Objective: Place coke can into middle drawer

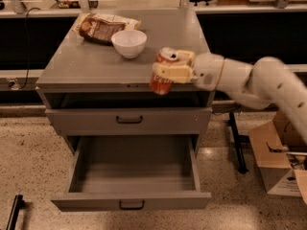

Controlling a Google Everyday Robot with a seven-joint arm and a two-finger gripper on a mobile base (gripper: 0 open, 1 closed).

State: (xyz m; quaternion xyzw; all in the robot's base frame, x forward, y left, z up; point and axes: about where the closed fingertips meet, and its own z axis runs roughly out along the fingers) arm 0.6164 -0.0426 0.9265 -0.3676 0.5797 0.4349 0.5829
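My gripper (pixel 173 67) is shut on the coke can (pixel 162 82), a red can with a silver top, tilted slightly. It holds the can in the air over the front right edge of the cabinet top (pixel 91 66), above the closed upper drawer front. The middle drawer (pixel 133 176) is pulled open below, grey, shallow and empty, with a small dark bar handle (pixel 131 205). The can is above and slightly right of the drawer's middle.
A white bowl (pixel 129 42) and a brown snack bag (pixel 101 27) sit on the cabinet top at the back left. The closed handled drawer front (pixel 128 120) is above the open one. A cardboard box (pixel 280 155) stands on the floor at the right.
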